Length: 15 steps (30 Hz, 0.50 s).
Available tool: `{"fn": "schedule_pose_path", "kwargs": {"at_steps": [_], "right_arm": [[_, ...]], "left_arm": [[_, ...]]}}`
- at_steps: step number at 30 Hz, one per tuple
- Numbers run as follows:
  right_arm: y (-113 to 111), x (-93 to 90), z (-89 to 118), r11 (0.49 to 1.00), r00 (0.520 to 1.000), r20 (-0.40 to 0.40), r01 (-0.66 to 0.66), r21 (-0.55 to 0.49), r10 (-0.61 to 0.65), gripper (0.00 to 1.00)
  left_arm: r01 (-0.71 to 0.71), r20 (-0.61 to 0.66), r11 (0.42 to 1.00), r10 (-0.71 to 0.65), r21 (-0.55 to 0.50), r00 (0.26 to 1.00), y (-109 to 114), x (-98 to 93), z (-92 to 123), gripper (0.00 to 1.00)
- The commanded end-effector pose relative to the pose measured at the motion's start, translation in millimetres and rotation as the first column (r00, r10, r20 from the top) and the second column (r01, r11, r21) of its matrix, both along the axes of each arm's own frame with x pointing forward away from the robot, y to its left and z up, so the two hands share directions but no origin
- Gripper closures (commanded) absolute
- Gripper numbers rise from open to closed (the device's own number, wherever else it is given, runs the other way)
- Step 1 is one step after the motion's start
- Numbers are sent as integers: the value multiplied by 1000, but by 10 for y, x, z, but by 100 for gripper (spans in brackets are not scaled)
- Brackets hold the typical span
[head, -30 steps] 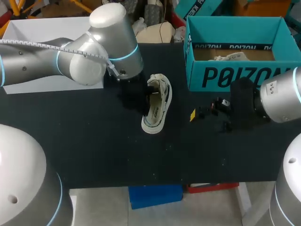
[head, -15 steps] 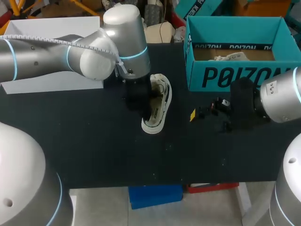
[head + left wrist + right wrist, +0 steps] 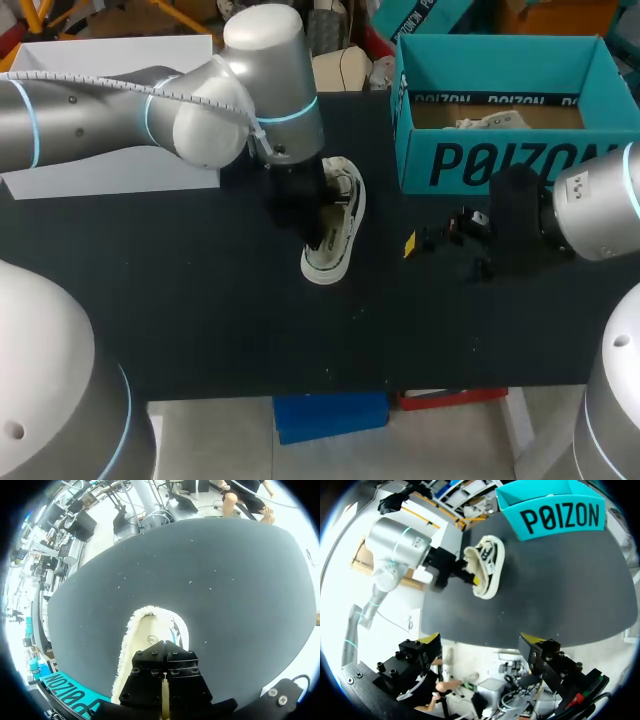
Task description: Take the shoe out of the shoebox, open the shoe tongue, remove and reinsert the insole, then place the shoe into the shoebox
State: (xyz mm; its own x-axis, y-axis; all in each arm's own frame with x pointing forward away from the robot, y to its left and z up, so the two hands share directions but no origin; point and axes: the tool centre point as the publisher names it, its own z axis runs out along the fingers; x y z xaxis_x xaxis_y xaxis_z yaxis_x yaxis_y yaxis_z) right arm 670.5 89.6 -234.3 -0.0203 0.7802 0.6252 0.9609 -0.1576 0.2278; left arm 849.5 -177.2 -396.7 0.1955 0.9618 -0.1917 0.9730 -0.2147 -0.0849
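Observation:
A white fleece-lined shoe [image 3: 340, 232] stands upright on the black table [image 3: 200, 310], left of the teal shoebox [image 3: 500, 160]. My left gripper [image 3: 316, 232] hangs over it, shut, with its tips pushed into the shoe's opening. In the left wrist view the closed fingers [image 3: 164, 702] cover the middle and front of the shoe [image 3: 150, 630], and I cannot see anything pinched between them. My right gripper [image 3: 425, 250] stands open and empty in front of the shoebox. In the right wrist view it [image 3: 481, 639] looks across at the shoe [image 3: 489, 567] and my left gripper [image 3: 469, 577].
A white box [image 3: 100, 70] stands at the table's back left, behind my left arm. Inside the shoebox lies something pale on brown paper [image 3: 490, 122]. Bare black table stretches in front of the shoe to the near edge.
My left arm has shifted slightly to the right, its shut gripper still at the shoe's opening. The shoe has barely shifted. The right arm has stayed where it was.

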Motion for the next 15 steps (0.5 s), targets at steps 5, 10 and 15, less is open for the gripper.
{"fn": "schedule_pose_path", "kwargs": {"at_steps": [5, 10, 15], "right_arm": [[9, 2, 4, 1000, 1000, -1, 1, -2, -1, 0], [9, 2, 4, 1000, 1000, -1, 1, -2, -1, 0], [9, 2, 4, 1000, 1000, -1, 1, -2, -1, 0]], "left_arm": [[29, 28, 997, -31, 75, 999, -32, 21, -146, 100], [45, 18, 993, -47, 112, 999, -13, 41, -231, 100], [50, 8, 991, -52, 120, 999, -50, 31, -326, 100]]}}
